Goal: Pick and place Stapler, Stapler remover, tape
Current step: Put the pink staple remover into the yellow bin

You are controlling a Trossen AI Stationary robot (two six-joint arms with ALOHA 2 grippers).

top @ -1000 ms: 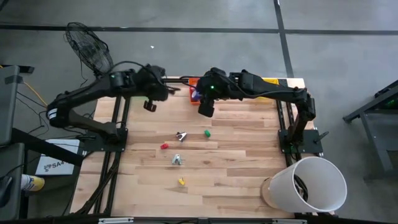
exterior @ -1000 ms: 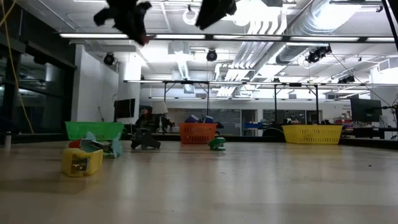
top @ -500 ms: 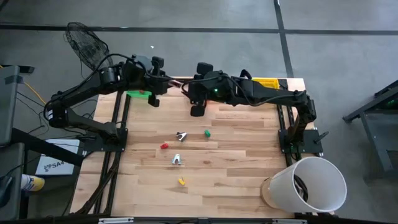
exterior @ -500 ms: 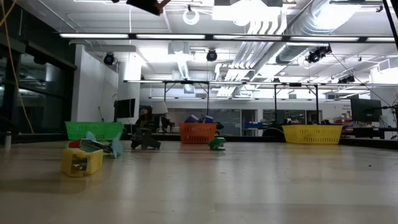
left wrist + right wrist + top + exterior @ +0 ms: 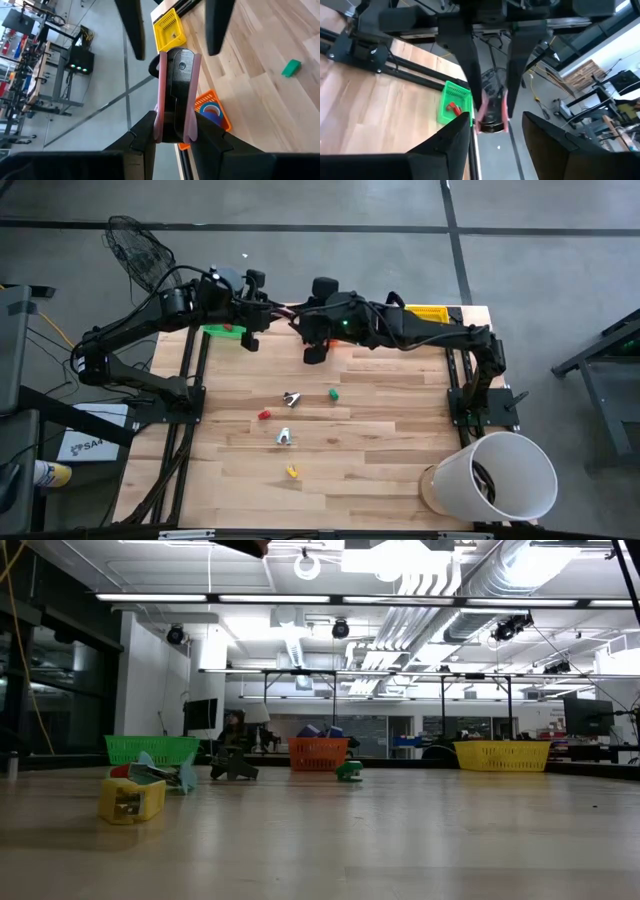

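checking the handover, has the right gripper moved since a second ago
Yes. In the high view the right gripper has shifted toward the left gripper, away from the yellow bin.

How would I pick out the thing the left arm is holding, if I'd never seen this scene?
Go to the pale wooden table's far edge, by the green mesh basket. Above it, the left gripper's jaws clamp a small black tool with pink sides. It alone hangs in the air, not on the wood.
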